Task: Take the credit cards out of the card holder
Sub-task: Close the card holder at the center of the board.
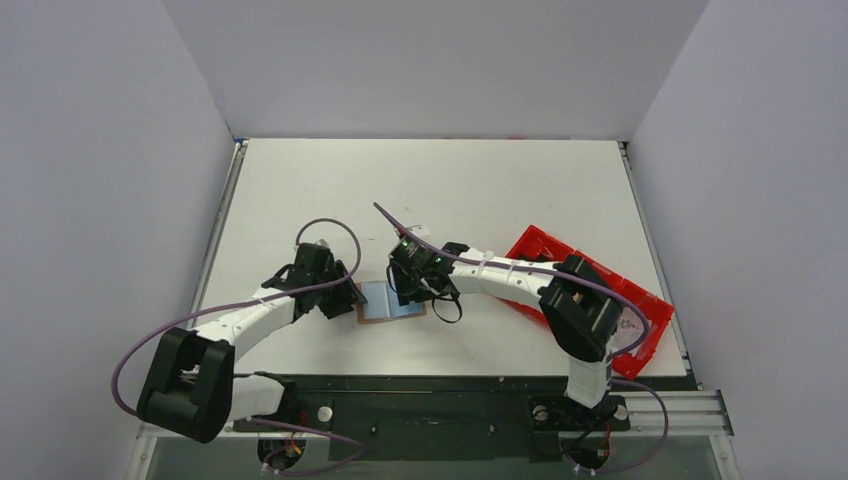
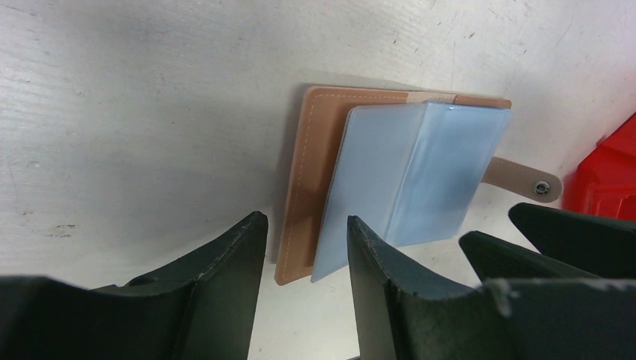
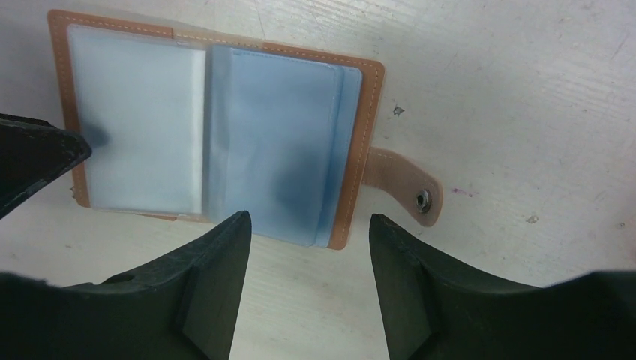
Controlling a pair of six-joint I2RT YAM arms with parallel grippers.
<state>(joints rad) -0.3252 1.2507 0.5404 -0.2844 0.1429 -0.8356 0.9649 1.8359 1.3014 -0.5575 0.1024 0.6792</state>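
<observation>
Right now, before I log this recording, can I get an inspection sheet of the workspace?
Surface: white table, scuffed and speckled.
Job's things: card holder lies open, blue sleeves up, strap tab out; no loose card seen.
Clutter: red plastic tray at right.
Hands: left hand and right hand open, low at holder's opposite sides.
Cables: purple cable looped along each arm.
Surroundings: plain white walls.

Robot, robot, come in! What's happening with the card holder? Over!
Left gripper open, right gripper open. Card holder lying open, no cards out. Red tray off right, not blocking.
</observation>
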